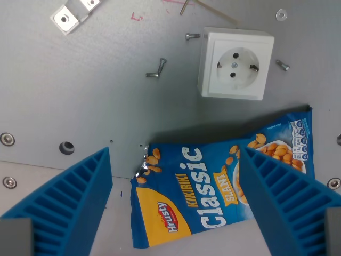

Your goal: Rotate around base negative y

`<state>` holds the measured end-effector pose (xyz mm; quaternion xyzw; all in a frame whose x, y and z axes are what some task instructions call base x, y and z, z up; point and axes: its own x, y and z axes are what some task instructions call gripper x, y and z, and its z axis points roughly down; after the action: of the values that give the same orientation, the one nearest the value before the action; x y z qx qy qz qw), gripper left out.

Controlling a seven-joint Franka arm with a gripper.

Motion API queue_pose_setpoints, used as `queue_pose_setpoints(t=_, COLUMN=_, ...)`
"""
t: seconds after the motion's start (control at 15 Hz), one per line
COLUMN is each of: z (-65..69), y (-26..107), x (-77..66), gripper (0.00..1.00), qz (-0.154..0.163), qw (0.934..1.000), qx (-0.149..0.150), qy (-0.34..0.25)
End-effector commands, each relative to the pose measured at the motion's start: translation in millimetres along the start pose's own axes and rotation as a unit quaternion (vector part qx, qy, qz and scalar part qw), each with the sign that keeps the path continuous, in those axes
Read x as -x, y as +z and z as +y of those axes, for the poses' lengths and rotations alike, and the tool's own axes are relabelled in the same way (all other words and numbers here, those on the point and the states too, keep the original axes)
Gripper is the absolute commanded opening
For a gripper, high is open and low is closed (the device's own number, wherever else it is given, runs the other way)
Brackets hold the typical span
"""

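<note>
Grey metal makes up the table (80,96), scuffed and dotted with bolt heads and holes. Nearest the camera, the pincer (176,205) stands wide apart, its two blue ribbed fingers (69,208) rising from the bottom corners of the wrist view with nothing gripped between them. Lying flat in the gap between them is a blue peanut bag (213,186) printed "Classic", its torn silvery corner toward the finger on the wrist view's left. The bag's other end passes under or behind the finger on the wrist view's right, and whether that finger touches it cannot be told.

Beyond the bag, past the fingertips and a little toward the wrist view's right, a white wall socket (236,64) sits on the table, apart from the bag. A small screw (193,36) lies just beside its left edge and another screw (282,65) just beside its right edge. Farther toward the wrist view's left, a bent screw pair (157,69) rests on bare metal. At the far edge, in the top left corner, lies a metal bracket (72,16), and a washer (281,14) lies at the top right.
</note>
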<state>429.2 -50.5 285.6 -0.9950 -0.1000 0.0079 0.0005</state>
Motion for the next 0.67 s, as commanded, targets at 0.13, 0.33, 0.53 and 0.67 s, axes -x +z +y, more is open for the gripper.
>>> queue_pose_setpoints(t=0.13, z=0.1, y=-2.4, x=-0.2, gripper=1.0, qz=0.016, qw=0.9999, qx=0.003, qy=0.0)
queue_pose_setpoints(t=0.33, z=0.1, y=-2.4, x=-0.2, gripper=1.0, qz=0.036, qw=0.9993, qx=0.007, qy=0.0)
queue_pose_setpoints(t=0.53, z=0.1, y=-2.4, x=-0.2, gripper=1.0, qz=0.055, qw=0.9984, qx=0.011, qy=0.0)
queue_pose_setpoints(t=0.67, z=0.1, y=-2.4, x=-0.2, gripper=1.0, qz=0.068, qw=0.9976, qx=0.014, qy=0.0)
